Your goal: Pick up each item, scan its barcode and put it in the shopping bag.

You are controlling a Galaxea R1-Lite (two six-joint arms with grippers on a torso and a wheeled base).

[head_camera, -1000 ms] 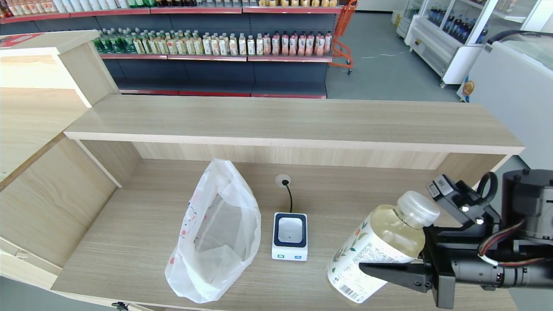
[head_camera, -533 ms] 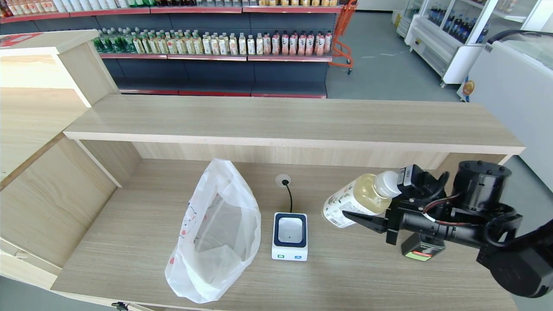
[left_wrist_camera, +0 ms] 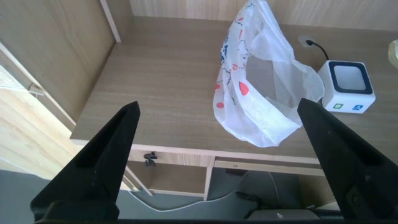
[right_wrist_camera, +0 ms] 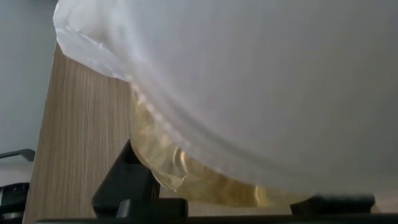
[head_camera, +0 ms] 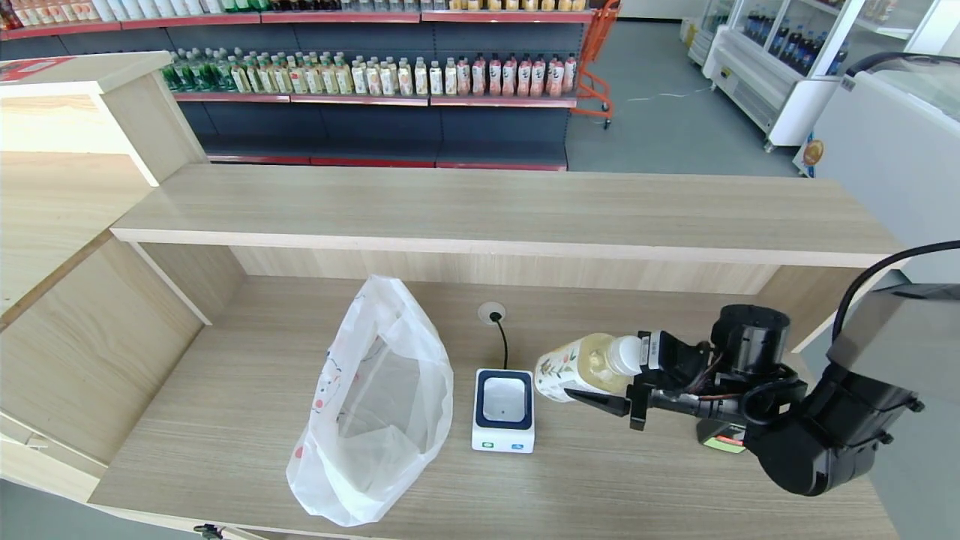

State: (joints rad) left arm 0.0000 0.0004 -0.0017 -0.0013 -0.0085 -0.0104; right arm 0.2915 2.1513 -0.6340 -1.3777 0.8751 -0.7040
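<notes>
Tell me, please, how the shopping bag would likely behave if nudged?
The shopping bag looks thin and translucent, so it would probably crumple and slide. Its mouth stands open unsupported, so a nudge from the bottle might collapse it.

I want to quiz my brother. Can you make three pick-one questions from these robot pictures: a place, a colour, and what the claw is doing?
1. Where is the scanner? A. Between the shopping bag and the bottle. B. Inside the shopping bag. C. On the floor.
2. What colour is the bottle's drink? A. Blue. B. Red. C. Pale yellow.
3. What is the right claw doing? A. Open, empty. B. Shut on the bottle. C. Holding the shopping bag.
Answers: A, it stands between them; C, liquid looks yellowish; B, it clamps the bottle.
</notes>
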